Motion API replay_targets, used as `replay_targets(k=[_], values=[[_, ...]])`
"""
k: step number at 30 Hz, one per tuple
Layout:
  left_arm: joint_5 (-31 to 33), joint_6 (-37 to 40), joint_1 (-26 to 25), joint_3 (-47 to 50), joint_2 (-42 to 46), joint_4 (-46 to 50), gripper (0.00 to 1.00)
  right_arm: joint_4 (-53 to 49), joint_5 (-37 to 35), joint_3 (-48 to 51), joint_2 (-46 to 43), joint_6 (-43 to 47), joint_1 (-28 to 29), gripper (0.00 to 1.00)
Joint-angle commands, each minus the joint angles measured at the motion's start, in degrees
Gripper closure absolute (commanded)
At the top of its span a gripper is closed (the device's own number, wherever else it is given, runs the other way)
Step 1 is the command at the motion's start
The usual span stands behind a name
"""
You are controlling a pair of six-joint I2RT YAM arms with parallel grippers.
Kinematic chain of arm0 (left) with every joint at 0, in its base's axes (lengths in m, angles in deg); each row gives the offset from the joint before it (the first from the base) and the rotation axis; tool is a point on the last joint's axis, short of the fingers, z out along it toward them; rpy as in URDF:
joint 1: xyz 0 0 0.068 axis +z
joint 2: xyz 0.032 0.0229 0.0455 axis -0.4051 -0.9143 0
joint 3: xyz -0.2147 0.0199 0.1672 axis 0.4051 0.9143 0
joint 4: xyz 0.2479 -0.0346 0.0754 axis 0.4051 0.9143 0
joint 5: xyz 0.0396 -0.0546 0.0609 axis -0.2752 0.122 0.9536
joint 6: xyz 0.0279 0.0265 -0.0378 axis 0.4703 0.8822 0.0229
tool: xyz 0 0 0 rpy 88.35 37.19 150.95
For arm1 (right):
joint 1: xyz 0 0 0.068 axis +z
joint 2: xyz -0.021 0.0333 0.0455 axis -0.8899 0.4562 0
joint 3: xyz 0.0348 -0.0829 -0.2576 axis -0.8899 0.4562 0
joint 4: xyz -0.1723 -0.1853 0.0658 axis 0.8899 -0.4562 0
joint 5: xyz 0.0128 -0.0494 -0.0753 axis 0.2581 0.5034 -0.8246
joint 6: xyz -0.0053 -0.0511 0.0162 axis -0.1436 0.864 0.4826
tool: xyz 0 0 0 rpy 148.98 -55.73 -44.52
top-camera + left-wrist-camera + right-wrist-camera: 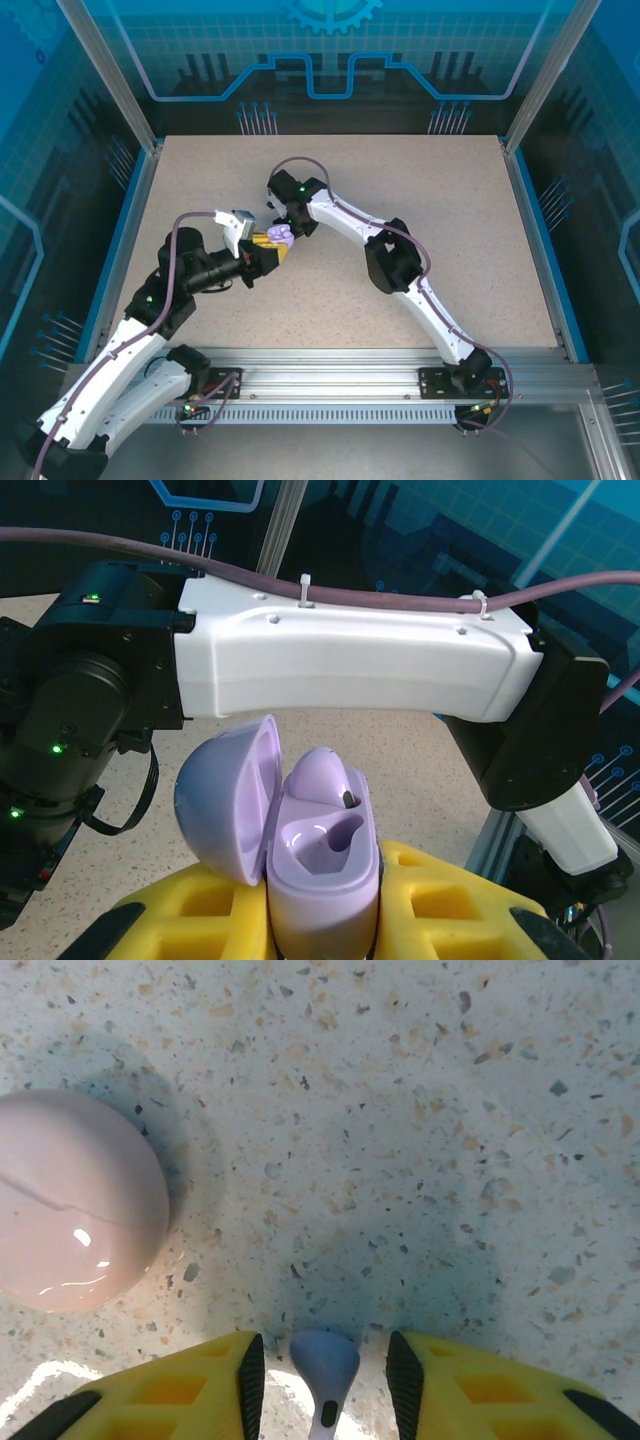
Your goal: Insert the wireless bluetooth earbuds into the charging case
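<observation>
Your right gripper (325,1346) straddles a lilac earbud (325,1365), fingers spread with a gap on each side. Close gently, centred on the bud, so it doesn't skid away. It seems to rest on the tabletop (450,1110) near the closed pink case (70,1200), not touching it. Your left gripper (325,912) pinches the open lilac case (320,852), which has one free socket.

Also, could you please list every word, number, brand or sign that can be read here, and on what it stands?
None can be read.
Purple case, pink case, earbud, white arm: no print visible.
Backdrop: drawn lines and a gear shape, no letters.
</observation>
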Motion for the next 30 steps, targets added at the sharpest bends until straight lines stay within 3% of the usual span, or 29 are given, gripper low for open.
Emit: replay_targets(k=[1, 6, 15, 30], values=[[1.0, -0.8, 0.5, 0.7, 0.8, 0.4, 0.82, -3.1, -3.2, -1.3, 4.1, 0.3, 1.3, 0.6], [1.0, -1.0, 0.6, 0.9, 0.8, 0.0, 0.82, -3.9, -5.1, -1.2, 4.7, 1.1, 1.7, 0.63], [0.9, -0.9, 0.6, 1.0, 0.8, 0.1, 0.82, -3.9, -6.7, 1.2, 3.4, -1.1, 0.7, 0.79], [0.0, -1.9, 0.6, 1.9, -1.1, -2.4, 0.82, 10.0, -7.5, 30.9, -16.2, -4.3, -5.4, 0.83]])
